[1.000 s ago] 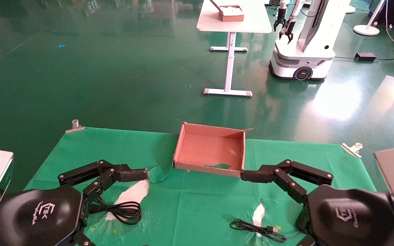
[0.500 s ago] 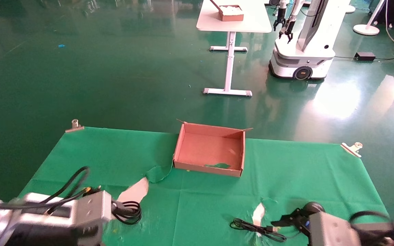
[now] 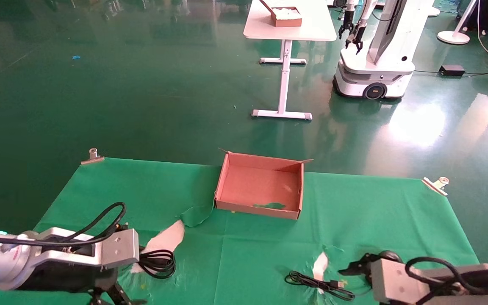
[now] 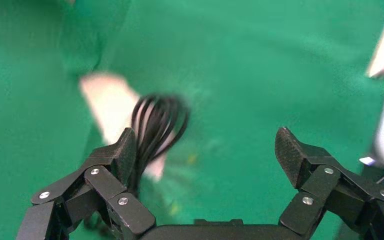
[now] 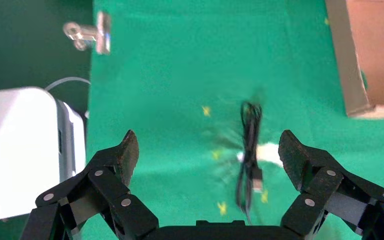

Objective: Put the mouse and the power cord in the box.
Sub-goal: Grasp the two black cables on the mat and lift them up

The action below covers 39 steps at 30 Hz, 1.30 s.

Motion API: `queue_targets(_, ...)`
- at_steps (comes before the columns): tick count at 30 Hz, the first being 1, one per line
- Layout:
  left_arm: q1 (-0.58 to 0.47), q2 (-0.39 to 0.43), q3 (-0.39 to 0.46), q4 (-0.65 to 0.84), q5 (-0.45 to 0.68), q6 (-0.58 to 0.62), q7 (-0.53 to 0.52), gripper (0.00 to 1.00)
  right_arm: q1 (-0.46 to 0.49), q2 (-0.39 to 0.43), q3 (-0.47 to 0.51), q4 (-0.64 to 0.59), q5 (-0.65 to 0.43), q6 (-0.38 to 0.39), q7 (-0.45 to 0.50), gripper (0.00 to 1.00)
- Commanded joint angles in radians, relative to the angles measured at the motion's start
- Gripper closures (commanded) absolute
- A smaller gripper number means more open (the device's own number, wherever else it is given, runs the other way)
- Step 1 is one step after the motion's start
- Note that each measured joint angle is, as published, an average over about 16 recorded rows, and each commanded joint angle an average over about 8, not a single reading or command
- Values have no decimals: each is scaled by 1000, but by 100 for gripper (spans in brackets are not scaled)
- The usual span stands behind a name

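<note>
The brown cardboard box sits open at the middle of the green cloth, nothing in it. The looped power cord lies at the near left on a white patch. My left gripper hangs open over the cloth, one finger beside the loops. Near right lies the mouse's thin cable with its USB plug. My right gripper is open above it, the cable nearer one finger. A black rounded shape shows beyond the right wrist; I cannot tell whether it is the mouse.
Metal clips pin the cloth at the far corners. The cloth has white torn patches. Far off stand a white table with a small box and another robot.
Both arms have drawn back from beside the box and dropped to the near edge. The left gripper now hovers at the power cord, the right at the thin cable.
</note>
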Motion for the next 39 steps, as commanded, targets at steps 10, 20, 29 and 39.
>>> queue_targets(10, -25, 158, 109, 165, 297, -124, 7, 0, 19, 15, -8, 2, -27, -14, 24, 0)
queue_targets(20, -64, 258, 142, 381, 408, -230, 39, 0, 32, 20, -22, 5, -47, -31, 49, 0)
queue_targets(29, -85, 297, 129, 530, 379, -279, 91, 0, 53, 4, -37, 8, -65, -41, 67, 0)
queue_targets(39, -94, 313, 115, 606, 350, -317, 137, 0, 126, -74, -100, 3, -207, -44, 63, 0)
